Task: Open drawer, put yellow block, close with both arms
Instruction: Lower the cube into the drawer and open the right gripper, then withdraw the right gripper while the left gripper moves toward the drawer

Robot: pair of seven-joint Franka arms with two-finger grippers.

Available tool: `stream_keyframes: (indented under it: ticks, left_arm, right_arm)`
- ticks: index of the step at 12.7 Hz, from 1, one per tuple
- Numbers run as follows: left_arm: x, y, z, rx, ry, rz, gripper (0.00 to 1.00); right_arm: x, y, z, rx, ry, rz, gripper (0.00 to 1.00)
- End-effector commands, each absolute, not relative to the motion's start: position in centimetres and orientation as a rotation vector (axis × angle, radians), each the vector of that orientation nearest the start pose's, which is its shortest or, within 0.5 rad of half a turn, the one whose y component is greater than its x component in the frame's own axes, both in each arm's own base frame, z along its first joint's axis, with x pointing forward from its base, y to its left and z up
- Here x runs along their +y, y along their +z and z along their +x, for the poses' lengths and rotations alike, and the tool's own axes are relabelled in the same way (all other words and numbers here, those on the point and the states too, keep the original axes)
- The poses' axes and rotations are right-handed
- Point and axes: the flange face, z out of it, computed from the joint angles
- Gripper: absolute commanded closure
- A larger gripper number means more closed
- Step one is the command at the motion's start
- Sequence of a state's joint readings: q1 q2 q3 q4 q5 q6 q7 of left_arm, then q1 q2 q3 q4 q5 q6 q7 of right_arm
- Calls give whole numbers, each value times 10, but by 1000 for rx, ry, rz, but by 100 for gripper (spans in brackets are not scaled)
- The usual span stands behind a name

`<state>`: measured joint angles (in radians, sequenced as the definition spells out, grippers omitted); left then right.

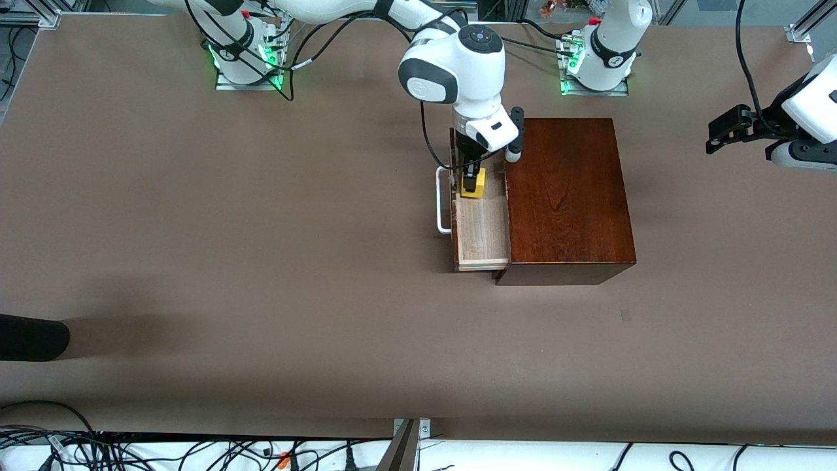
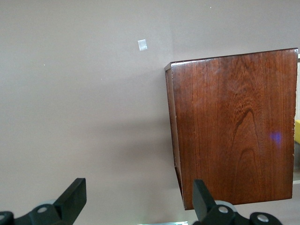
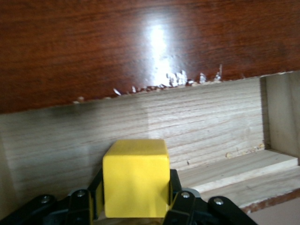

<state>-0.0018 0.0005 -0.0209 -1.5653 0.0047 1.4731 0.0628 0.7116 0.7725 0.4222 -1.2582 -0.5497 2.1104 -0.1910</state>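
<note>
The drawer (image 1: 482, 229) stands pulled out of the dark mahogany box (image 1: 567, 196), its pale tray open and its white handle (image 1: 443, 199) toward the right arm's end. My right gripper (image 1: 472, 182) is over the tray's end farthest from the front camera, shut on the yellow block (image 1: 474, 182). In the right wrist view the block (image 3: 136, 178) sits between the fingers, with the drawer's pale wood wall (image 3: 140, 126) close by. My left gripper (image 1: 719, 139) is open and waits in the air at the left arm's end of the table. In its wrist view (image 2: 136, 206) the box (image 2: 234, 126) shows on the right.
A black object (image 1: 29, 337) lies at the table edge at the right arm's end. Cables run along the table's edge nearest the front camera. A small pale mark (image 2: 142, 45) sits on the brown table (image 1: 261, 261).
</note>
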Motion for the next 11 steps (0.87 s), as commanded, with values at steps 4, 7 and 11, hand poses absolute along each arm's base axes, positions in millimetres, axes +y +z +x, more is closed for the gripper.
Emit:
stream_keyframes:
  ticks: [4,7,11]
  left_arm:
    - [-11,624,543,140,152,-3120,0]
    - [-11,624,543,140,152,-3120,0]
    - [-11,624,544,140,149,-3120,0]
  right_arm:
    - [637,322,427,-2249,-352,-2374,67]
    - [635,317,429,-2286,-340,-2351,51]
    - [633,331,431,-2261,-322,-2377,0]
